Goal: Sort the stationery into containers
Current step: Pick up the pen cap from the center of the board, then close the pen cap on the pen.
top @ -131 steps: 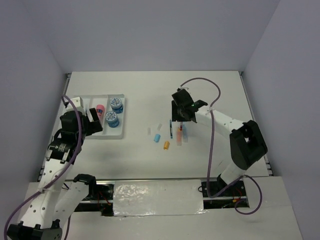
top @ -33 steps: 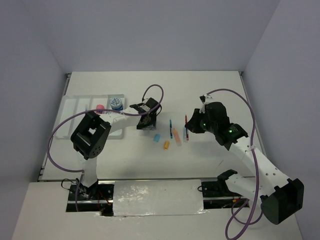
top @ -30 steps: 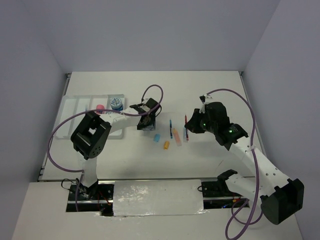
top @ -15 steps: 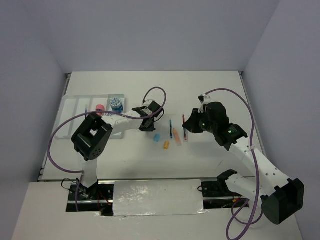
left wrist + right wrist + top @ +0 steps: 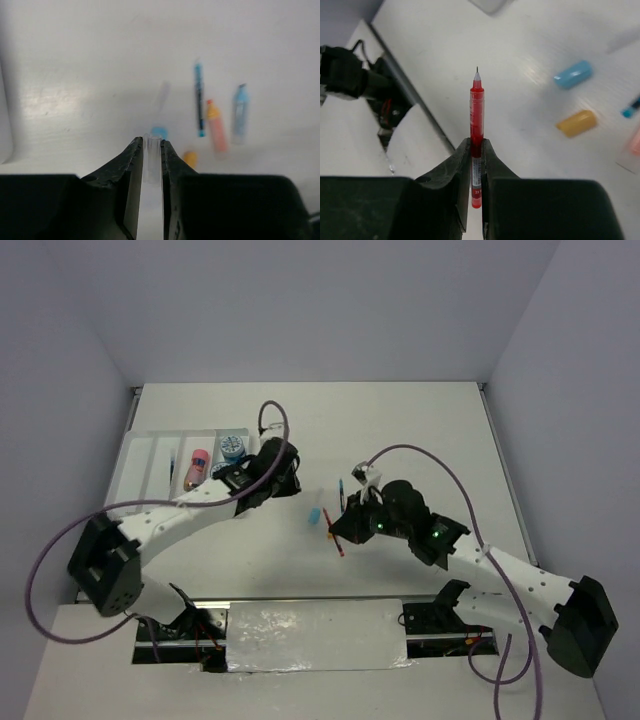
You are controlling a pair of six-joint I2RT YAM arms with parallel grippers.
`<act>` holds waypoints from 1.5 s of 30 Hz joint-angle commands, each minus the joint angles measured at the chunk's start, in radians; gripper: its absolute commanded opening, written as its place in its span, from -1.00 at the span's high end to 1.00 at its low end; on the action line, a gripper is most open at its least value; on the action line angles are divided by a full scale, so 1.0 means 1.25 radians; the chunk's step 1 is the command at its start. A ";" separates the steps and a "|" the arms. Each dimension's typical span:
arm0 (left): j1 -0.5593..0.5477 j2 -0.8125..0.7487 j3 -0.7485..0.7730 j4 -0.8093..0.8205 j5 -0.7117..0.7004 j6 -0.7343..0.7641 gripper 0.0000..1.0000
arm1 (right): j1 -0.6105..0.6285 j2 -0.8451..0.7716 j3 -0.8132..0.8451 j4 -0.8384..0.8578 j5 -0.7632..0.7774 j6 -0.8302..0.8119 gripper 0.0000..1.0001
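The right gripper (image 5: 476, 145) is clenched on a red pen (image 5: 476, 107), holding it near its middle so that the tip half sticks out on one side and the back half on the other. In the top view the pen hangs over the middle of the table, near the light-blue piece (image 5: 315, 515) and well to the right of the white tray (image 5: 148, 460).

The left gripper (image 5: 151, 142) is closed on a short clear piece (image 5: 151, 161), pinched just at the fingertips. In the top view this gripper is just beside the right edge of the tray, where a pink cylinder (image 5: 198, 465) and a blue-white roll (image 5: 232, 447) already lie.

I see three risks:

- **Pen:** with a free end on each side, it may turn in the jaws if the tip touches the tray wall or the table, and then land across two compartments.
- **Arms:** the left arm is in front of the tray, so if both go there together the pen tip could strike it.
- **Clear piece:** the grip covers little of it (and it is hard to see against the white table), so it may slip out, or a low pass may push the loose orange piece (image 5: 576, 123).
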 commanded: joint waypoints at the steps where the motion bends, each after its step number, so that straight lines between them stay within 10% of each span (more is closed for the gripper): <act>1: -0.006 -0.126 -0.034 0.121 0.017 -0.025 0.93 | 0.098 -0.056 -0.034 0.197 0.102 0.045 1.00; 15: -0.042 -0.450 -0.200 0.425 0.168 -0.047 0.95 | 0.257 -0.018 0.012 0.334 0.346 0.107 1.00; 45: -0.043 -0.457 -0.213 0.432 0.157 0.039 0.95 | 0.271 -0.001 0.059 0.291 0.338 0.098 1.00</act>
